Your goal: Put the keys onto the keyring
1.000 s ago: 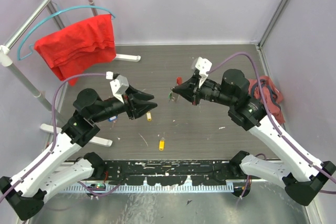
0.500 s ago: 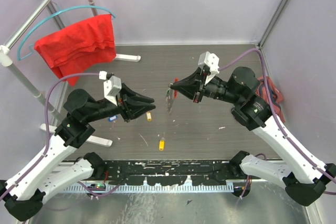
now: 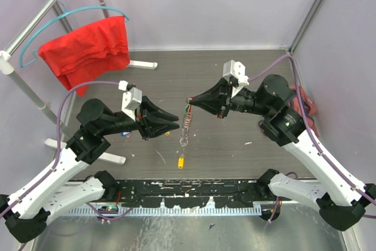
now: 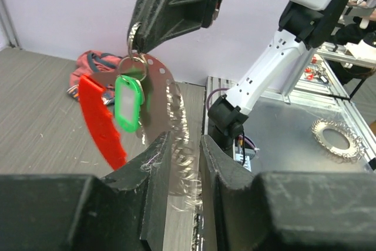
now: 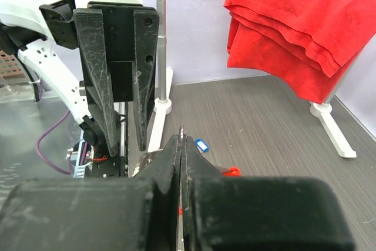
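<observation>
My right gripper [image 3: 190, 99] is shut on the top metal end of the keyring [image 3: 185, 127] and holds it above the table. The keyring's red bar [image 4: 100, 123] and a key with a green tag [image 4: 128, 103] dangle just under those fingers. Its wavy silver loop [image 4: 179, 124] hangs down just beyond the tips of my left gripper [image 4: 183, 145], not between its jaws. A yellow-tagged key [image 3: 181, 161] lies on the table below. A blue-tagged key [image 5: 201, 144] lies near the left arm.
A red cloth [image 3: 88, 48] hangs from a hanger on the white rack [image 3: 143, 64] at the back left. A crumpled red and grey cloth [image 3: 301, 107] lies by the right wall. A black strip [image 3: 194, 191] runs along the near edge.
The wavy loop now hangs straight down from the right gripper. My left gripper has moved right to the loop and its jaws have narrowed just short of it.
</observation>
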